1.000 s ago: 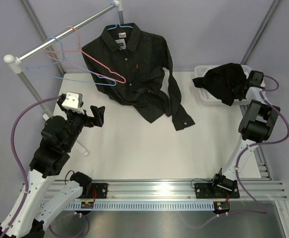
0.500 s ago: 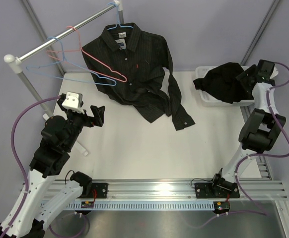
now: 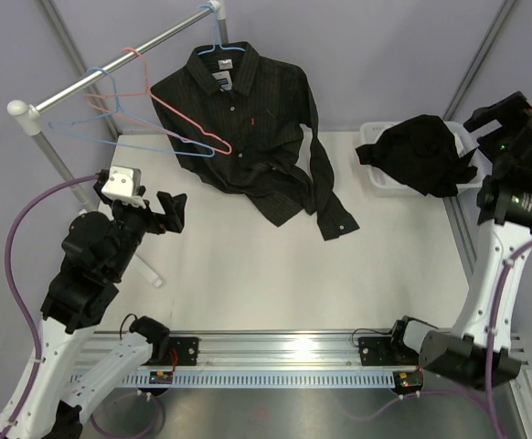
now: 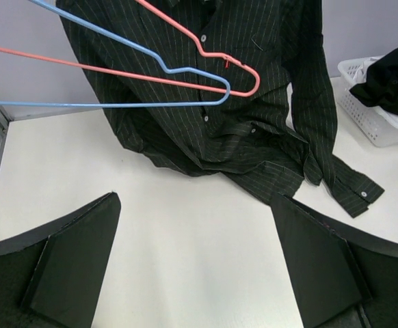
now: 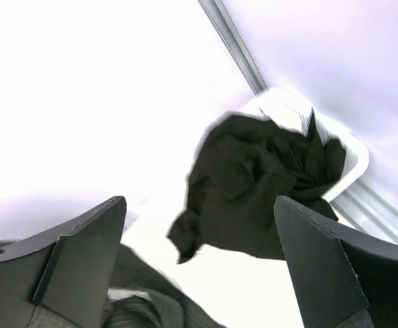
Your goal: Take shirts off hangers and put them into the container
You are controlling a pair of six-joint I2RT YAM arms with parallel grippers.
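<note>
- The left gripper (image 3: 171,211) hovers over the table's (image 3: 275,274) left side, with its jaws spread wide and nothing between them
- Its wrist view looks across bare table at the pinstriped black shirt (image 4: 254,102)
- That shirt hangs on a light blue hanger (image 3: 222,48) hooked on the silver rail (image 3: 120,59), its tail and one sleeve lying on the table
- An empty pink-red hanger (image 3: 156,114) and an empty blue hanger (image 3: 111,137) hang on the rail beside it
- The right gripper (image 3: 496,112) is raised just beside the white basket (image 3: 373,176), fingers (image 5: 83,253) fully apart and holding nothing
- The plain black shirt (image 3: 421,155) sits bunched in the basket at the far right corner
- It seems to spill over the rim, though the right wrist view is blurred
</note>
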